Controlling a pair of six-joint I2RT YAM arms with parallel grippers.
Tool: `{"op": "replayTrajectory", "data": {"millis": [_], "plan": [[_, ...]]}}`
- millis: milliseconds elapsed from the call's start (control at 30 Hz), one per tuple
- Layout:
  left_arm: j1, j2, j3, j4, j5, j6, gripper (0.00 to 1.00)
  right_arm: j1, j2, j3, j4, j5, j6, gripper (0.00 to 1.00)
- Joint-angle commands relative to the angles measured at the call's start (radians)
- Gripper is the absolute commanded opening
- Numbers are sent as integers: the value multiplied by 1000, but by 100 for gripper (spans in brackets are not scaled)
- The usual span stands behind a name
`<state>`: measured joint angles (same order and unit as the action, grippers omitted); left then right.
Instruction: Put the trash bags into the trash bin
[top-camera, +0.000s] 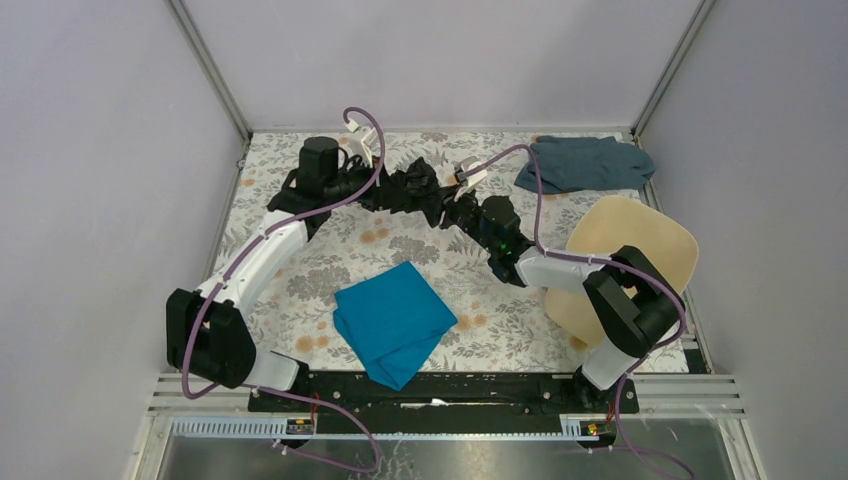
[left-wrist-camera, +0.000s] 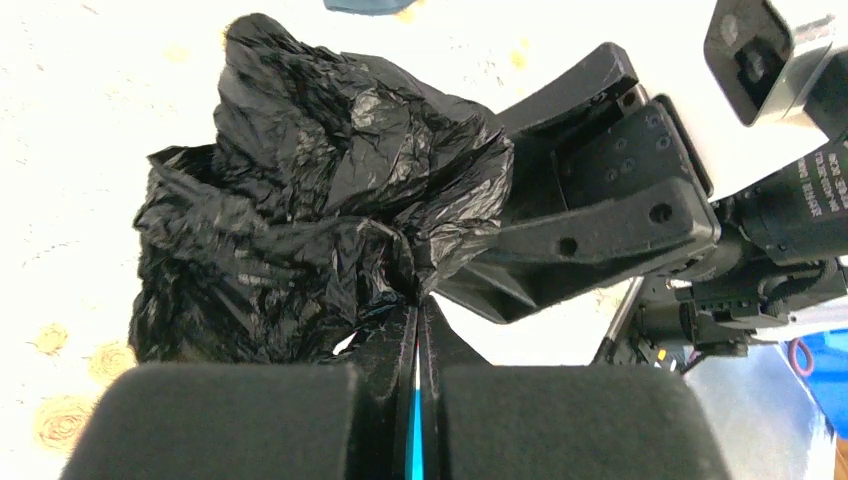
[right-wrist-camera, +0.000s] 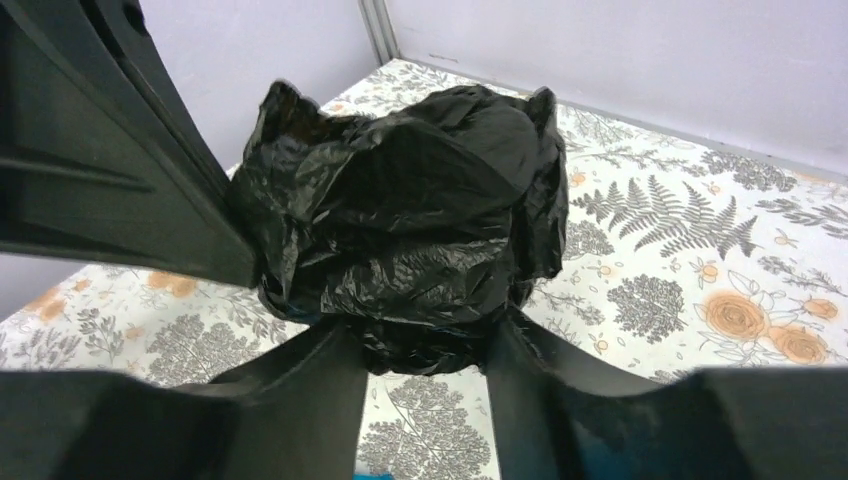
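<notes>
The black trash bag (top-camera: 418, 178) is a crumpled bundle held above the far middle of the table, between both grippers. My left gripper (left-wrist-camera: 418, 305) is shut, pinching a fold of the bag (left-wrist-camera: 320, 200); in the top view it (top-camera: 398, 190) reaches in from the left. My right gripper (right-wrist-camera: 420, 340) has its jaws partly apart and pressed on both sides of the bag's bunched lower part (right-wrist-camera: 410, 210); in the top view it (top-camera: 442, 205) comes from the right. The cream-beige trash bin (top-camera: 640, 235) is at the right edge, partly behind the right arm.
A bright blue cloth (top-camera: 392, 320) lies on the near middle of the floral table (top-camera: 300, 290). A grey-blue cloth (top-camera: 585, 162) lies at the far right corner. Grey walls close in the left, far and right sides.
</notes>
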<state>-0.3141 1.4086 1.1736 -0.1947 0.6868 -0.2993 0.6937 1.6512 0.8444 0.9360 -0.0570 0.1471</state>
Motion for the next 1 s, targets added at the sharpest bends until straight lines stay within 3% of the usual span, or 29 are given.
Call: {"op": "replayTrajectory", "data": {"millis": [0, 67, 100, 300, 467, 567, 633, 833, 967], "plan": [[-12, -57, -7, -44, 44, 28, 0, -3, -14, -30, 174, -77, 10, 27], [-13, -92, -43, -45, 6, -3, 0, -2, -38, -57, 203, -96, 21, 2], [-11, -116, -57, -45, -21, -16, 0, -3, -49, -66, 194, -104, 21, 0], [30, -268, -50, -138, -275, -99, 0, -6, -101, -90, 74, -89, -85, 0], [51, -368, 11, -231, -482, -121, 0, -51, -125, -85, 3, -227, -95, 0], [55, -408, 3, -245, -516, -139, 34, -77, -110, -62, -21, -310, -57, 0], [55, -419, -17, -240, -463, -152, 47, -84, -93, -48, -17, -321, -8, 0], [51, -427, -150, -165, -250, -203, 97, -106, -55, 27, -52, -333, 178, 0], [39, -438, -237, -126, -325, -252, 99, -122, -40, 27, -7, -393, 237, 0]]}}
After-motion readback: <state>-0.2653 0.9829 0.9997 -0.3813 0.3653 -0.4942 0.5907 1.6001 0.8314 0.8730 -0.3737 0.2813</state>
